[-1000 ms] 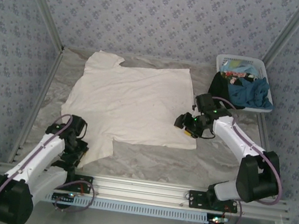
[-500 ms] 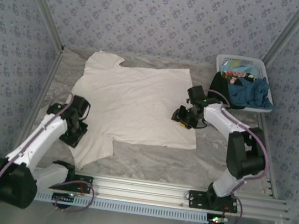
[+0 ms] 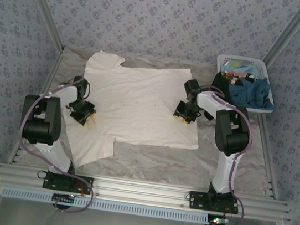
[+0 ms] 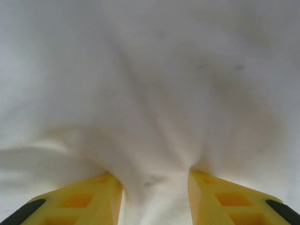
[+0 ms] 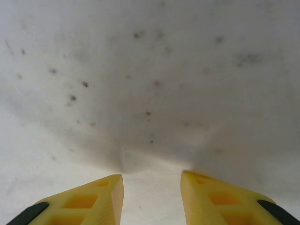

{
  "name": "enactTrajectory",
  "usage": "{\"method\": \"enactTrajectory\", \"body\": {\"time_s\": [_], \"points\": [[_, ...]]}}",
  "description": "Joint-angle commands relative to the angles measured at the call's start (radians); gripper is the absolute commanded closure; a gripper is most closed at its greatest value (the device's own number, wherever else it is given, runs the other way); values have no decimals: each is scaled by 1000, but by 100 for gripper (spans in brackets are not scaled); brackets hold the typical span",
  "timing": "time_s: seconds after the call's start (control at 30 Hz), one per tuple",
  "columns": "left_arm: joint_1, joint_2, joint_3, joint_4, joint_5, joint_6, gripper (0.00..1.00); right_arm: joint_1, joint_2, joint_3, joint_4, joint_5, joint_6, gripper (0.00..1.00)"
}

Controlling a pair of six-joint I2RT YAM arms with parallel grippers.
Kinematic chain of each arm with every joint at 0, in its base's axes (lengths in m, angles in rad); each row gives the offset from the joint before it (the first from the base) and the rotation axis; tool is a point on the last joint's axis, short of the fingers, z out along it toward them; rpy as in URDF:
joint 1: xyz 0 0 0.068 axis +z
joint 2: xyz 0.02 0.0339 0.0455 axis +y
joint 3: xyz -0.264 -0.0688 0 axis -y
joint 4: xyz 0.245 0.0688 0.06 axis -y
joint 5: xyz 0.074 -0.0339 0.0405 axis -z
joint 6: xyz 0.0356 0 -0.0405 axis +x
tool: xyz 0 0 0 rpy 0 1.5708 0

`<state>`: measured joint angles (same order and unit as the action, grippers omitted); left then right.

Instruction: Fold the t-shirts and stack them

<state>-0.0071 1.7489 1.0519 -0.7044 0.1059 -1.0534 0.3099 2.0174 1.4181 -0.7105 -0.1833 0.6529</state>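
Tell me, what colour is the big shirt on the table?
The shirt is off-white with small dark specks; the right wrist view shows it best.

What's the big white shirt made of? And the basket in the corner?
The big white shirt looks like soft matte cloth, maybe cotton: it lies limp and puckers into wrinkles in the left wrist view. The basket is probably hard white plastic: its thin rim holds a straight, boxy shape.

Grey marbled table: off-white t-shirt spread flat; white basket far-right corner.
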Motion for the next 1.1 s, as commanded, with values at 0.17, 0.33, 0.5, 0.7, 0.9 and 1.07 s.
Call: {"method": "enactTrajectory", "body": {"time_s": [0.17,0.33,0.5,0.7,0.9,1.07], "points": [[-94,139,87,65,101,17,58,-126,86,94,-149,61,-80,60],[-96,77,118,-62,-21,26,55,-139,74,145,-128,50,-124,56],[-107,-146,33,-217,-143,57,50,-109,-53,132,-111,47,-142,51],[-196,-436,-244,-360,-100,-49,53,-61,-275,-22,-54,-17,-113,47],[-245,-548,-428,-305,4,-168,53,-25,-445,-199,-12,-98,-72,45],[-291,-480,-450,-237,26,-192,53,-22,-510,-293,-35,-109,-68,45]]}}
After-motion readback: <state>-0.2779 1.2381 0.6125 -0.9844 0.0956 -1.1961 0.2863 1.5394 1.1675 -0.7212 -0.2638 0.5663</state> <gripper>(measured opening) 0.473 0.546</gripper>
